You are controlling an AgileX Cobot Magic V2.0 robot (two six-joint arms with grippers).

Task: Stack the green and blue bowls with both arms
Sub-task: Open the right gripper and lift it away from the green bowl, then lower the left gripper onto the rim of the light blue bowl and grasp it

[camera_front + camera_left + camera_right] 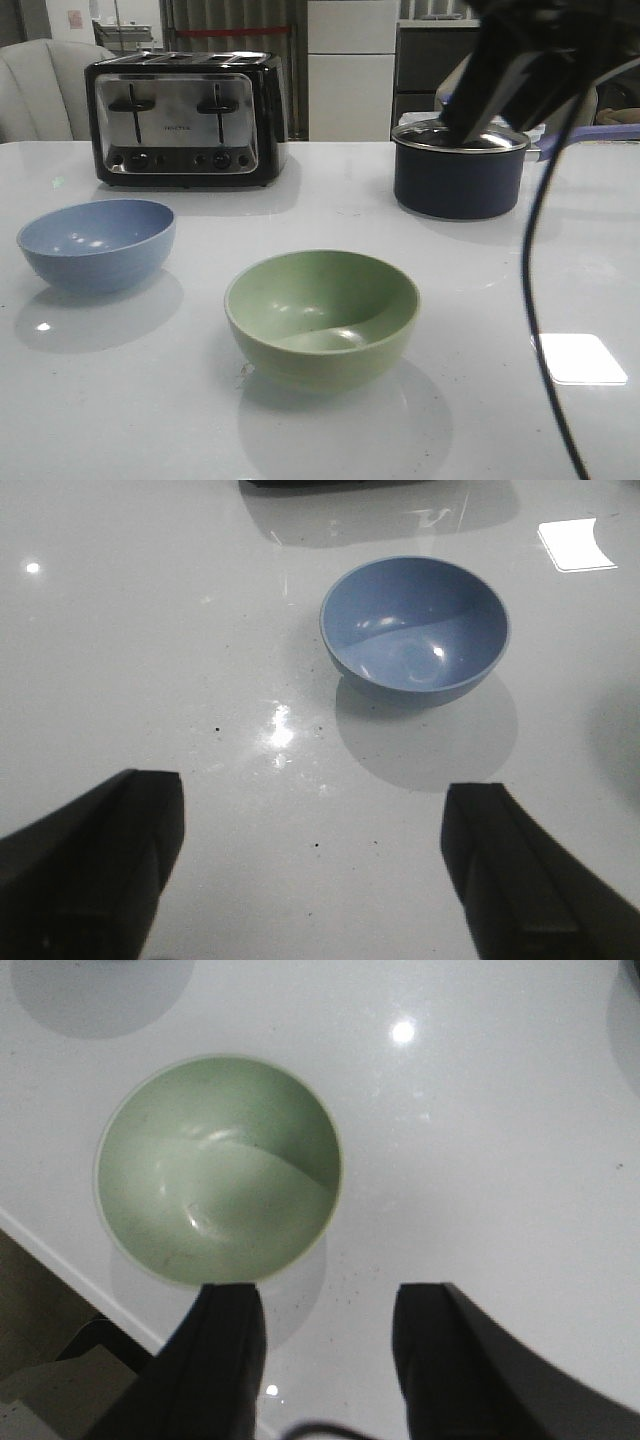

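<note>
The pale green bowl (321,315) stands upright and empty near the table's front middle; it also shows in the right wrist view (218,1167). The dusty blue bowl (97,242) stands upright and empty at the left; it also shows in the left wrist view (415,628). My left gripper (312,810) is open and empty above bare table, apart from the blue bowl. My right gripper (328,1305) is open and empty, held above the table beside the green bowl's rim. The right arm (520,70) shows high at the upper right of the front view.
A black and chrome toaster (185,118) stands at the back left. A dark navy saucepan (460,165) with a lid and long handle stands at the back right. A black cable (540,300) hangs down at the right. The table's front edge (70,1270) lies close to the green bowl.
</note>
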